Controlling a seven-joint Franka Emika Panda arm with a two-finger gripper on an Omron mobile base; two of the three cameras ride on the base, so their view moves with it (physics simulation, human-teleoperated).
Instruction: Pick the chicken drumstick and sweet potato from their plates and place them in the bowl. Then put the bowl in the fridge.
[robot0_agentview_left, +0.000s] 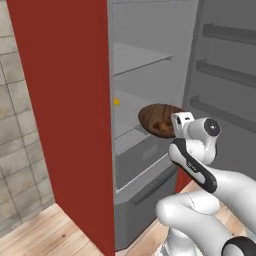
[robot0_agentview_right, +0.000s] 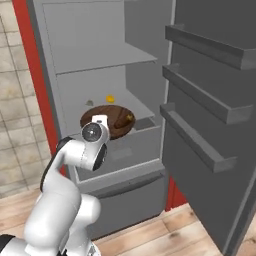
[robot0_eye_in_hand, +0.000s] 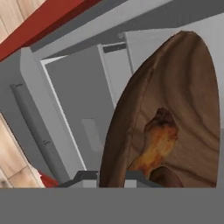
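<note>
The bowl (robot0_agentview_left: 156, 119) sits mid-frame in both base views, at the front lip of the fridge's (robot0_agentview_right: 100, 70) lower grey shelf (robot0_agentview_right: 145, 111), and in my hand view it fills the right side. My fingers are closed tight on its near rim, so I am holding the bowl. Inside it the chicken drumstick (robot0_eye_in_hand: 158, 142) lies orange-brown near the lower centre of the hand view, with the dark end of the sweet potato (robot0_eye_in_hand: 164, 177) just below it at the bottom edge. My gripper (robot0_agentview_right: 99, 121) is at the bowl's near edge, behind my round wrist joint (robot0_agentview_right: 92, 132). The risk, as I judge it, is that the bowl is only partly over the shelf: letting go here could tip it off the front edge and spill the food, and pushing in at a tilt could catch its base on the shelf lip. A small yellow item (robot0_agentview_right: 110, 99) sits further back and could be bumped. My arm reaches up from the lower part of each base view, elbow bent, forearm rising and wrist turned toward the open compartment beside the red side panel (robot0_agentview_left: 65, 110).
</note>
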